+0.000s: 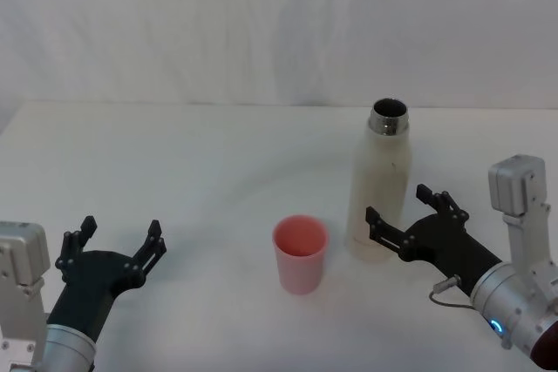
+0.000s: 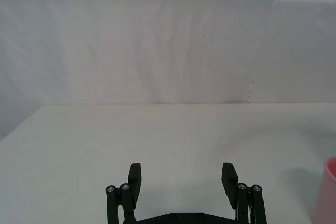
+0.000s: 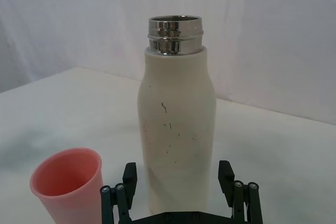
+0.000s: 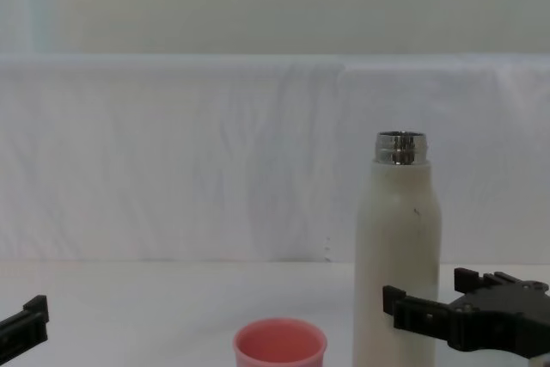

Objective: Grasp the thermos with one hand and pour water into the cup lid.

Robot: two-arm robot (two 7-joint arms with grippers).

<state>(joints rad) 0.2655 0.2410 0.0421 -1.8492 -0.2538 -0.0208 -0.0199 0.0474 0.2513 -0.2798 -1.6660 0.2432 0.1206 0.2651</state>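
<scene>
the right tool (image 1: 410, 217), spread wide, sits low beside the upright thermos (image 1: 380, 182), straight ahead of it on the worktop (image 1: 174, 163), cup lid (image 1: 301, 253) just left; the left tool (image 1: 118, 241), also wide, is well apart.

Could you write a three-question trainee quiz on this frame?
1. True or false: the thermos stands upright with its steel neck uncovered.
2. Which end effector is at the thermos? A) left B) right
3. Fill in: the pink cup lid stands on the thermos's ____ side.

Key:
1. True.
2. B. The right end effector is open, fingers flanking the thermos's lower body, not yet closed; the left end effector sits open, away from both.
3. Left.
</scene>
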